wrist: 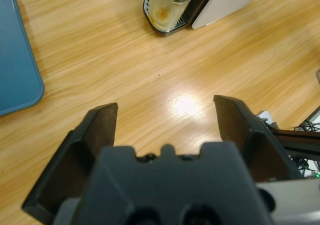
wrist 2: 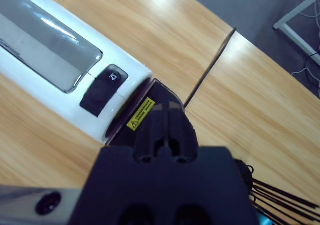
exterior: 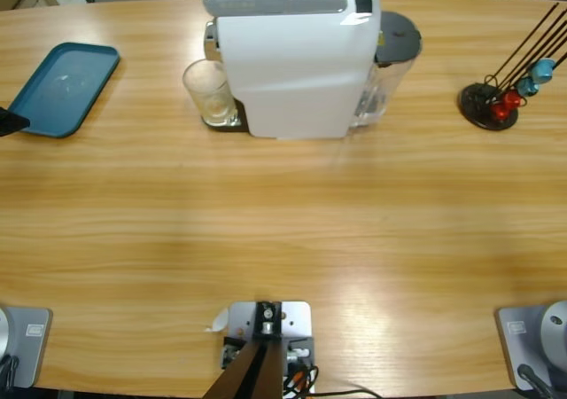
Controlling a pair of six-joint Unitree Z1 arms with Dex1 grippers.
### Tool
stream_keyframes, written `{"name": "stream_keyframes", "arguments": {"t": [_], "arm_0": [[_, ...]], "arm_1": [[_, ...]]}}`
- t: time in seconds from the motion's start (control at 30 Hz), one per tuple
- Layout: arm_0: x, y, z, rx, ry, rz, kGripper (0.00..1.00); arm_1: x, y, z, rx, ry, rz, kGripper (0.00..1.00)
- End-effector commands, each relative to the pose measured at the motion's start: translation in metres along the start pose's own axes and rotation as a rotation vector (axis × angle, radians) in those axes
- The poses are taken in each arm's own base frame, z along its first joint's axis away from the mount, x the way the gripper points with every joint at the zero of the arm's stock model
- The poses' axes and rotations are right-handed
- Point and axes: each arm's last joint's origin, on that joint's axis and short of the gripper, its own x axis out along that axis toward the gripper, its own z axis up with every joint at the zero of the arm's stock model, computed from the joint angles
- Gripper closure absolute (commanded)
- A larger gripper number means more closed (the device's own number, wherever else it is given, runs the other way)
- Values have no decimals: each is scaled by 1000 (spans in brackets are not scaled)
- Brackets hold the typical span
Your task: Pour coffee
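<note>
The left gripper [wrist: 165, 130] hung spread and empty; the right gripper [wrist 2: 167, 130] looked clenched above the coffee machine [exterior: 297, 62]. The glass [exterior: 210, 91], likely fragile and slippery, wanted a mid-wall hold.

Glossy wooden table [exterior: 283, 230] (clear glass [exterior: 209, 90]).

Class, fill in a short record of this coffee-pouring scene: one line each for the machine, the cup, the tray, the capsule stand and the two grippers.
machine: white coffee machine at the far middle of the wooden table
cup: clear glass on the machine's drip tray, a little pale liquid at its bottom
tray: blue tray, far left, nothing on it
capsule stand: black wire stand with red and blue capsules, far right
left gripper: open, holding nothing, above bare table
right gripper: shut, over the machine's top near its black button
</note>
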Motion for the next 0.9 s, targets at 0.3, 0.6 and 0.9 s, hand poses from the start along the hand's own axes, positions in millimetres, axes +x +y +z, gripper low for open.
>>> {"name": "stream_keyframes", "arguments": {"t": [0.3,0.6,0.9], "arm_0": [[17,7,2,-25,35,1,179],[18,7,3,-25,38,-1,179],[20,7,3,-26,43,-1,179]], "arm_1": [[21,16,35,-92,87,58,1000],[21,43,34,-118,104,111,1000],[29,47,33,-113,122,138,1000]]}}
